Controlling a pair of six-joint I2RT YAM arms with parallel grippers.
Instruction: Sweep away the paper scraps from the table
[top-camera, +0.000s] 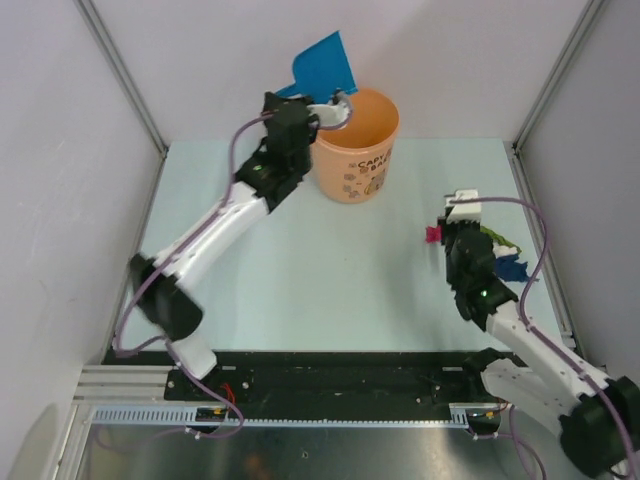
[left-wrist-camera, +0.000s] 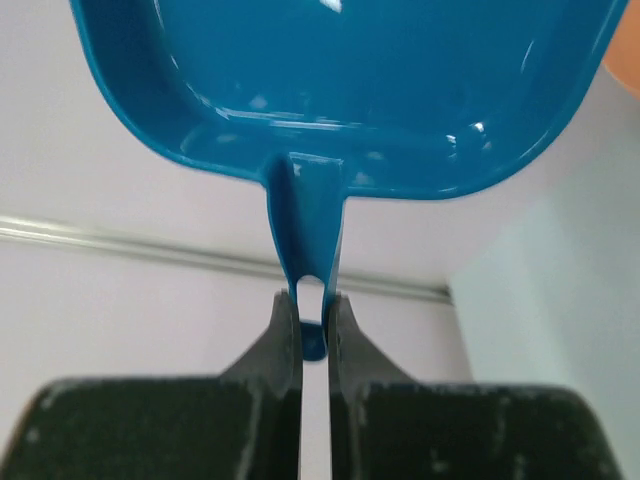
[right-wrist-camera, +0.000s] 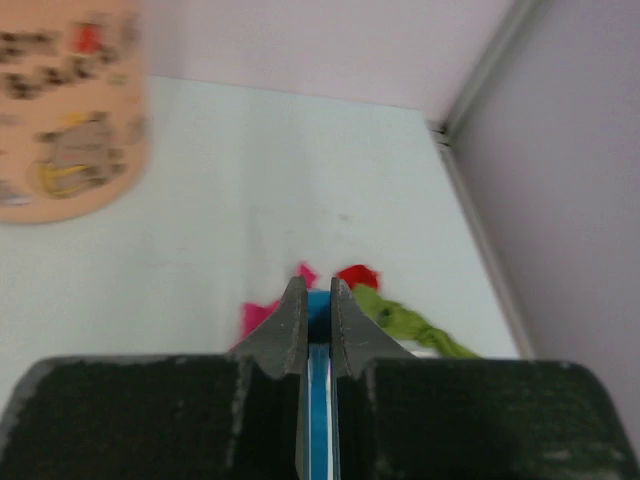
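My left gripper (top-camera: 318, 103) (left-wrist-camera: 313, 310) is shut on the handle of the blue dustpan (top-camera: 322, 62) (left-wrist-camera: 340, 90), which is raised and tipped over the orange bucket (top-camera: 357, 145). At the table's (top-camera: 330, 270) right side my right gripper (top-camera: 462, 225) (right-wrist-camera: 318, 300) is shut on the small blue brush (top-camera: 463, 203) (right-wrist-camera: 319, 400). Paper scraps lie around the brush tip: a magenta scrap (top-camera: 432, 235) (right-wrist-camera: 258, 315), a red scrap (right-wrist-camera: 357, 275), a green scrap (top-camera: 497, 240) (right-wrist-camera: 405, 322) and a blue scrap (top-camera: 510, 268). The brush's bristles are hidden behind the fingers.
The bucket (right-wrist-camera: 65, 110) stands at the back middle of the table. Grey walls close in the left, back and right sides. A black and metal rail (top-camera: 330, 385) runs along the near edge by the arm bases.
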